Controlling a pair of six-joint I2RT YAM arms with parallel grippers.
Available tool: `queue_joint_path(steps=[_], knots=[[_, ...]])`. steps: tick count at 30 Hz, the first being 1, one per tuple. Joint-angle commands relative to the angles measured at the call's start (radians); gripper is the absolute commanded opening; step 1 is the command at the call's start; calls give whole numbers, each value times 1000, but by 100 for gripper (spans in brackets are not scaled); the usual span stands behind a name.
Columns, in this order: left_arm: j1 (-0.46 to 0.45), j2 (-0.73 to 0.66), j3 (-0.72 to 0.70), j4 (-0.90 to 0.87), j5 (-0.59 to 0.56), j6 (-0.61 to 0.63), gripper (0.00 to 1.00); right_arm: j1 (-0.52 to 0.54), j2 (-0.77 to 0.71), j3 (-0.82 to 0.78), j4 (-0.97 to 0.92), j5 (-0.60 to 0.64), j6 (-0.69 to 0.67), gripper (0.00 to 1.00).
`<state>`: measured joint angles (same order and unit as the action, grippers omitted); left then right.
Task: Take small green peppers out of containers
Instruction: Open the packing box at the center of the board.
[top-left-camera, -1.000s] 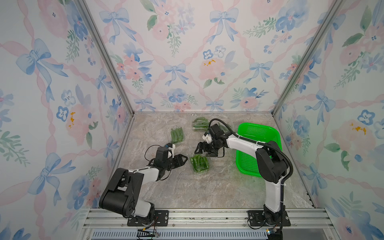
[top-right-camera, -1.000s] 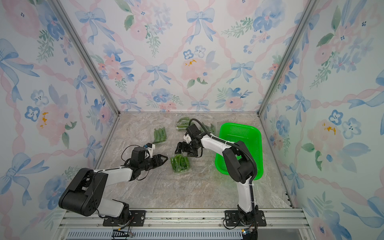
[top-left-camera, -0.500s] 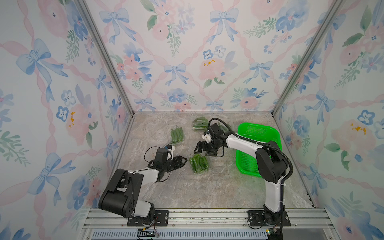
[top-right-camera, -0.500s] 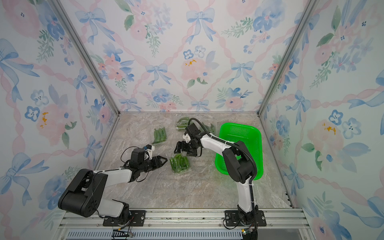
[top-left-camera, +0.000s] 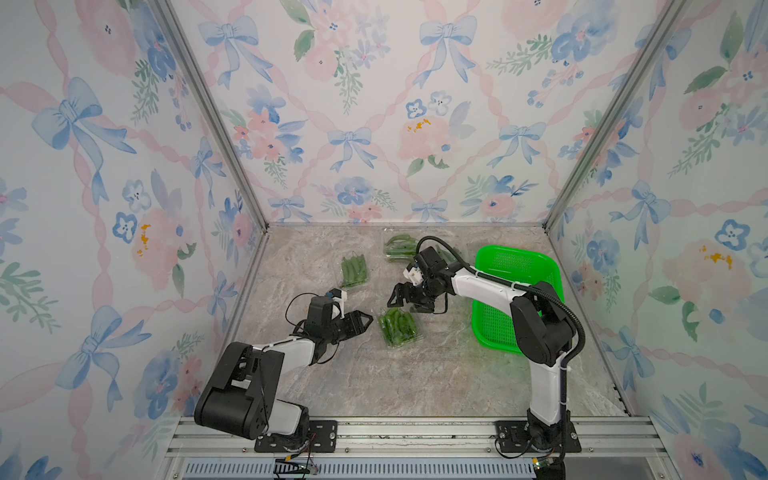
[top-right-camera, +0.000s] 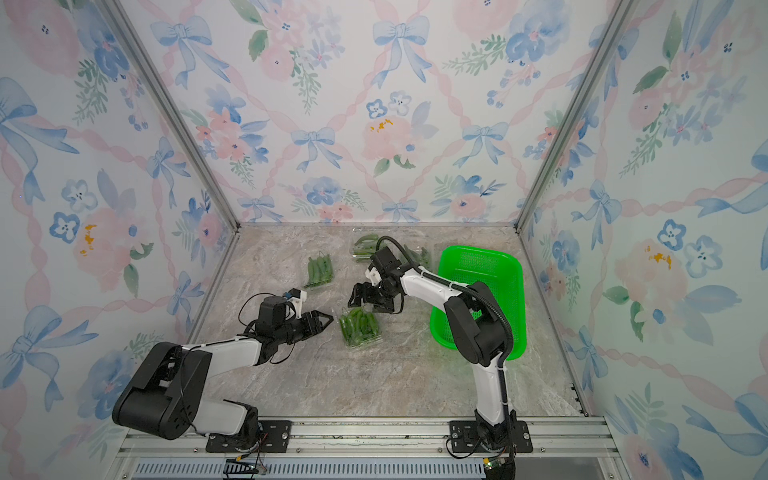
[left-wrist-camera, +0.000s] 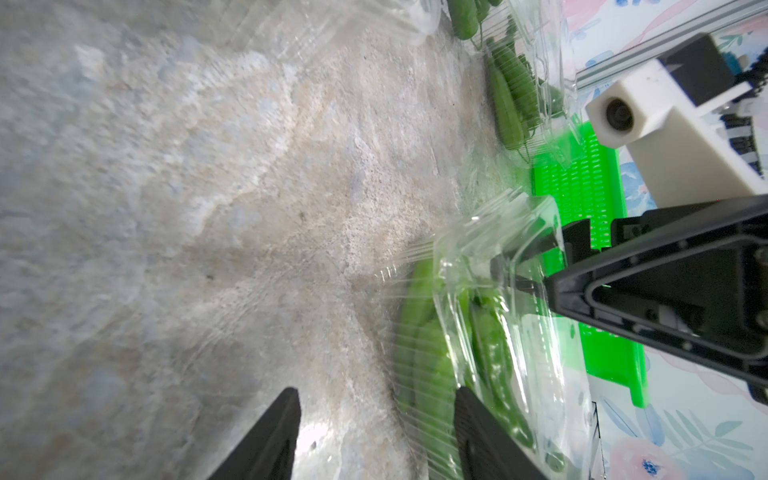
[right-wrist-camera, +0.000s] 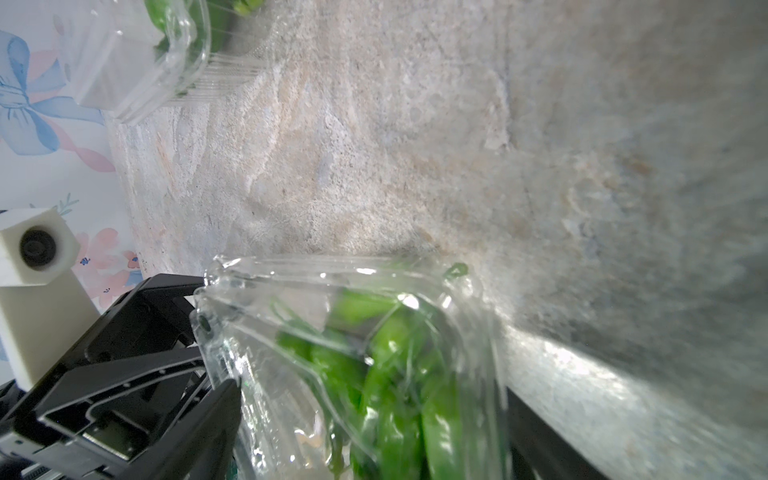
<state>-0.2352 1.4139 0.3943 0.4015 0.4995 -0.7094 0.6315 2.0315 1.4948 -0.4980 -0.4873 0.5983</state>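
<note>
A clear container full of small green peppers lies mid-table. My right gripper is open wide and straddles its far end, one finger at each side wall. My left gripper is open at the container's left side. Bare table shows between its fingers, and one finger stands against the clear wall. More containers with peppers lie behind: one at the left, one at the back, and one partly hidden by the right arm.
A large bright green perforated basket stands at the right, close behind the right arm. Floral walls enclose the marbled table on three sides. A metal rail runs along the front edge.
</note>
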Motion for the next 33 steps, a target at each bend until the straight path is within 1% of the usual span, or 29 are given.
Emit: queue_joint_path(steps=[1,8,25,33], knots=[[4,-18,-11,-9,28,0,62,14,25,34,-17,-15,8,91],[2,4,-2,-9,39,4,62,17,27,40,-18,-16,8,91],[-10,36,16,-9,22,4,62,33,36,36,-7,-27,12,90],[-26,65,42,12,16,-20,61,45,62,53,-12,-48,15,88]])
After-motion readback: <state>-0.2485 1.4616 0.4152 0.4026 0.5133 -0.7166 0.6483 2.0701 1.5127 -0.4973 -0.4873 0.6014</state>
